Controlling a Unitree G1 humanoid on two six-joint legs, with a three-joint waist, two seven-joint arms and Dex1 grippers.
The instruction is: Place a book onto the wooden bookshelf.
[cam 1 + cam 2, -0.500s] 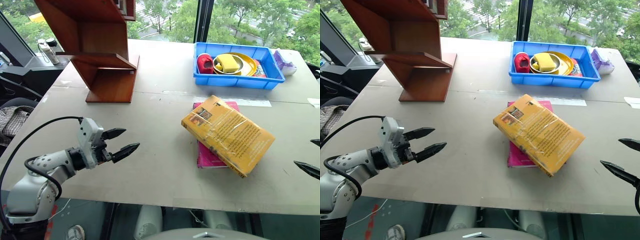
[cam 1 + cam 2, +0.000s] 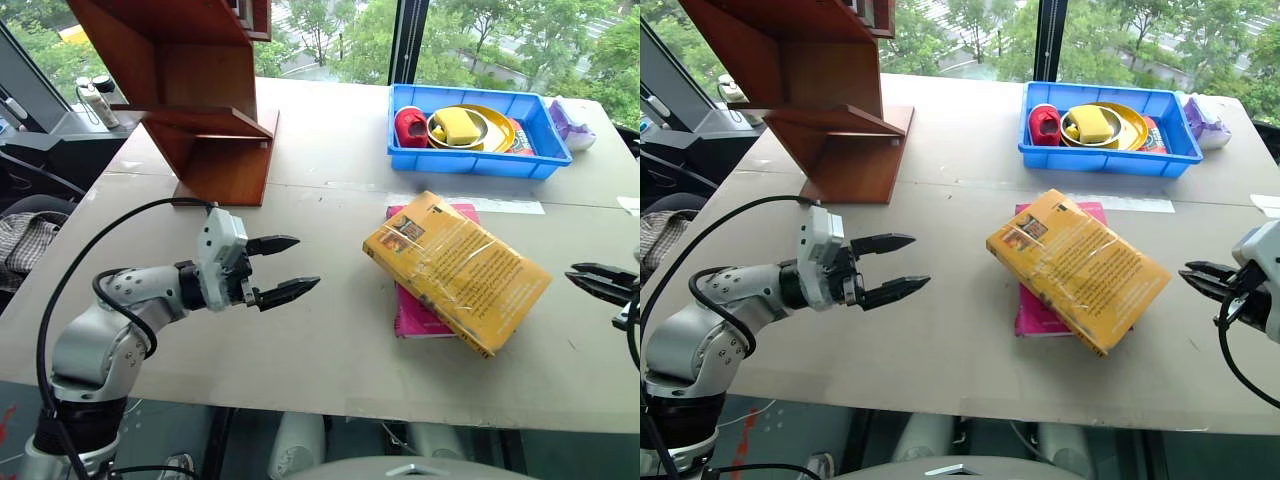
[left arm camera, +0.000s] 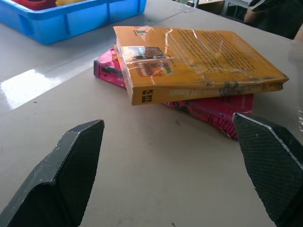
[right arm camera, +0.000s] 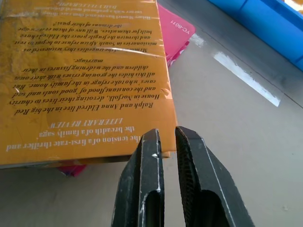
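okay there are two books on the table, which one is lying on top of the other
The book in yellow-orange with glossy plastic wrap is on top, lying skewed across the thinner magenta-pink book, which lies flat on the table and peeks out beneath it.

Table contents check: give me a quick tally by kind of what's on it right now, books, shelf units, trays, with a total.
Books: 2, the yellow-orange book lying on top of a pink book
Shelf units: 1, the wooden bookshelf
Trays: 1, a blue tray holding dishes and small items
Total: 4
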